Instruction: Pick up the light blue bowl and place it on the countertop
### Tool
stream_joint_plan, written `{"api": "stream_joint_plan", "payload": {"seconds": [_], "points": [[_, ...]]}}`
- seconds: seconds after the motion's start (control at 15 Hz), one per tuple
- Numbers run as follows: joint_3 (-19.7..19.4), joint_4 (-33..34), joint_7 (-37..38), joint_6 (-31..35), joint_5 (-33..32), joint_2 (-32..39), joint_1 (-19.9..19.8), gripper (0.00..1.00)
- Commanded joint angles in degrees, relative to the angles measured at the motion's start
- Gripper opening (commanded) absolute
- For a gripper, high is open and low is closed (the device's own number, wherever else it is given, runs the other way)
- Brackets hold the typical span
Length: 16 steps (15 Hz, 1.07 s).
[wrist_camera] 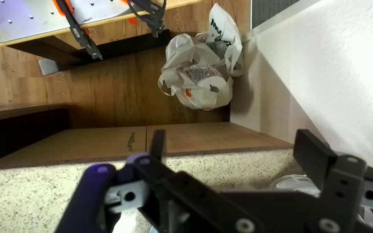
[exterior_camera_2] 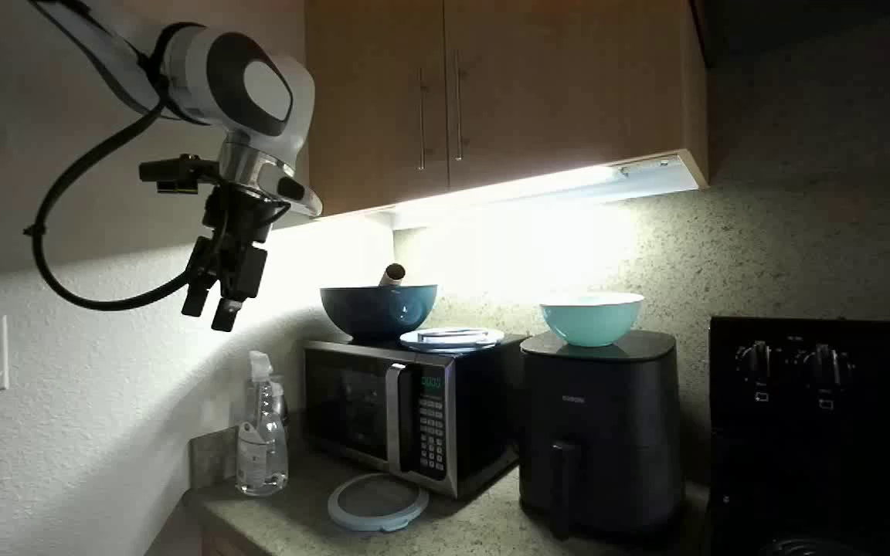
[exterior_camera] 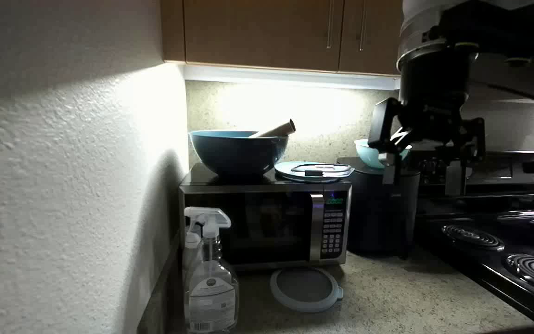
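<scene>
The light blue bowl sits upright on top of a black air fryer; it also shows whole in an exterior view. The speckled countertop lies below, in front of the microwave, and also shows in an exterior view and the wrist view. My gripper is open and empty, pointing down. It hides part of the bowl there, but an exterior view shows the gripper well apart from it, high near the wall. In the wrist view the fingers are wide apart; I cannot make out the bowl.
The air fryer stands between the microwave and the black stove. A dark blue bowl and a plate are on the microwave. A lid and spray bottles are on the counter. Cabinets hang above.
</scene>
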Motion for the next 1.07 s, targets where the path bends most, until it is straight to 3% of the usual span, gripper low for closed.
{"api": "stream_joint_plan", "payload": {"seconds": [0.0,0.4,0.47,0.8,1.0], "points": [[0.4,0.1,-0.2,-0.2,0.1,0.0,-0.6,1.0],[0.4,0.1,-0.2,-0.2,0.1,0.0,-0.6,1.0],[0.7,-1.0,3.0,1.0,-0.8,-1.3,-1.7,1.0],[-0.6,-8.7,11.1,4.5,-2.7,-10.6,-6.5,1.0],[-1.6,-15.0,14.7,3.4,-3.6,-19.7,-9.8,1.0]]}}
